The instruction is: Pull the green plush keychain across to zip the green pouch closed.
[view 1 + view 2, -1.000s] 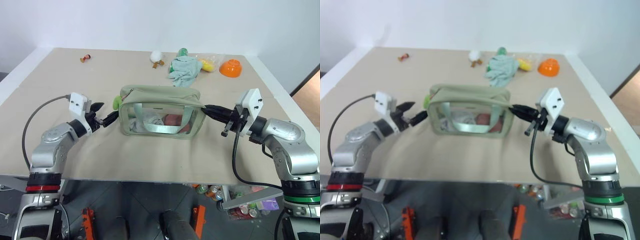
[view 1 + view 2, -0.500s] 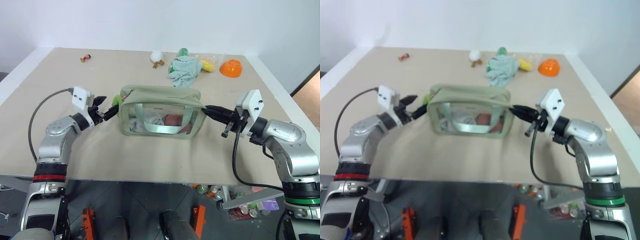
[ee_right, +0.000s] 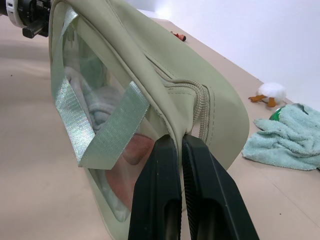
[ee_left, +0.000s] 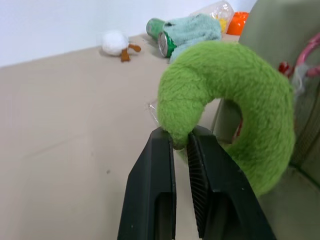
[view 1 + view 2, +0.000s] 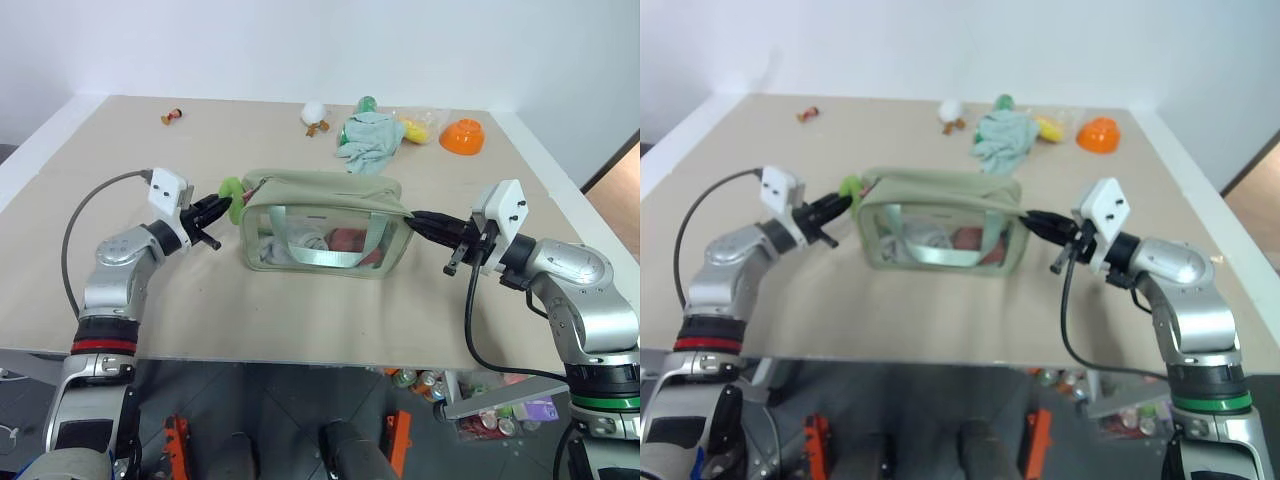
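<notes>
Zipper: mostly hidden along the green pouch (image 5: 322, 222) top.
Left gripper (image 4: 181, 142): clamped on the green plush keychain (image 4: 227, 100) (arm level).
Right gripper (image 3: 180, 145): pinched on the pouch's end.

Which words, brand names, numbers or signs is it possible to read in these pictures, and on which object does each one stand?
None can be read.
Green can behind the mint cloth: no print can be made out.
Green pouch: no label or lettering shows on its fabric, clear panel or webbing handle.
Green plush keychain: plain fuzz, no tag.
Cans and packets below the table: too small to read.
</notes>
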{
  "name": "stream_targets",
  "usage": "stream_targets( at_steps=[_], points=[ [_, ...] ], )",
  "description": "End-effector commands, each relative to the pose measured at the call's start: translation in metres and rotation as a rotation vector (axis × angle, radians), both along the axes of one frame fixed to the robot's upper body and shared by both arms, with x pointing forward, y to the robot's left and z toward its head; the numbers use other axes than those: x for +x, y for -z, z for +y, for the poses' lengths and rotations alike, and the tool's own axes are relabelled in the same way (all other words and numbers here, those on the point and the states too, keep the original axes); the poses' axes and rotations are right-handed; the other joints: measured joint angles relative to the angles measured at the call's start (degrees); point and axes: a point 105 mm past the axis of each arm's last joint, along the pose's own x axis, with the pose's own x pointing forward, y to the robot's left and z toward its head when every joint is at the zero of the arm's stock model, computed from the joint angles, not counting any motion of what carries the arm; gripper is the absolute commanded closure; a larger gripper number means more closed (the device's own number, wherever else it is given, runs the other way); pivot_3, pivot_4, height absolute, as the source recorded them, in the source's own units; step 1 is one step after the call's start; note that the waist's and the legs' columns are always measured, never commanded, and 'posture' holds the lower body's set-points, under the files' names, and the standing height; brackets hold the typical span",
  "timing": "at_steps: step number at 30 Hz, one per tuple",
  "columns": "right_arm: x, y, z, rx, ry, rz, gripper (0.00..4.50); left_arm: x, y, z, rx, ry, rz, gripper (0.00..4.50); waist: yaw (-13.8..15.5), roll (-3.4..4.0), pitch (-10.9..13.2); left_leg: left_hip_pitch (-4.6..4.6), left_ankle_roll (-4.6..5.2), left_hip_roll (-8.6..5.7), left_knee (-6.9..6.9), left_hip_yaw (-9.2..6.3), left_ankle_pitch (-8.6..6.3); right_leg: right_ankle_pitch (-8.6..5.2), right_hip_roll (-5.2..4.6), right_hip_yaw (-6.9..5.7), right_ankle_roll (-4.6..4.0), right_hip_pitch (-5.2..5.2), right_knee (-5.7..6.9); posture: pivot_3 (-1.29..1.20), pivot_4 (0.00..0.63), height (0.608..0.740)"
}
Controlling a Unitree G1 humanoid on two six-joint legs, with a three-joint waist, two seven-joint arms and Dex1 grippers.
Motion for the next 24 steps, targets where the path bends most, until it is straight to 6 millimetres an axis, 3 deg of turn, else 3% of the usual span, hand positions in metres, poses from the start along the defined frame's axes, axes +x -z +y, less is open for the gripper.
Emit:
stream_targets(
  at_steps=[1, 7, 13, 18, 21, 24],
  points=[
    [-0.003, -0.007, -0.002, -0.023, 0.006, -0.033, 4.50, -0.003, -0.040, 0.004, 0.013, -0.006, -0.153, 4.05, 0.00, 0.00, 0.00, 0.00, 0.00, 0.00, 0.00, 0.00, 0.00, 0.00, 0.00, 0.00, 0.00, 0.00, 0.00, 0.00, 0.150, 0.740],
    [-0.002, -0.008, -0.004, -0.031, 0.010, -0.034, 4.50, -0.006, -0.098, -0.014, 0.042, 0.051, -0.342, 4.05, 0.09, -0.01, 0.00, -0.05, 0.00, -0.01, 0.06, -0.04, 0.00, 0.01, 0.00, -0.03, 0.01, 0.00, 0.00, 0.00, 0.150, 0.740],
    [-0.002, -0.008, -0.004, -0.032, 0.015, -0.036, 4.50, -0.016, -0.141, -0.065, 0.056, 0.236, -0.450, 4.05, 0.11, 0.00, 0.00, -0.02, 0.00, -0.06, 0.05, -0.04, 0.00, 0.00, -0.03, 0.00, 0.06, 0.04, -0.01, 0.00, 0.150, 0.740],
    [-0.002, -0.007, -0.003, -0.030, 0.020, -0.037, 4.50, -0.024, -0.137, -0.102, 0.151, 0.397, -0.447, 4.05, -0.02, 0.00, 0.00, -0.02, 0.00, -0.07, 0.05, -0.05, 0.00, 0.00, -0.02, 0.00, 0.06, 0.04, 0.00, 0.00, 0.150, 0.740],
    [-0.001, -0.007, -0.003, -0.028, 0.023, -0.040, 4.50, -0.029, -0.120, -0.121, 0.258, 0.496, -0.422, 4.05, 0.00, 0.00, 0.00, -0.02, 0.00, -0.07, 0.04, -0.07, 0.00, 0.00, -0.01, -0.01, 0.06, 0.03, 0.00, 0.00, 0.150, 0.740],
    [-0.001, -0.007, -0.003, -0.026, 0.027, -0.043, 4.50, -0.031, -0.107, -0.128, 0.339, 0.549, -0.389, 4.05, 0.00, 0.01, 0.00, -0.03, 0.00, -0.08, 0.05, -0.07, 0.00, 0.00, -0.01, -0.01, 0.06, 0.03, 0.00, 0.00, 0.150, 0.740]
  ],
)
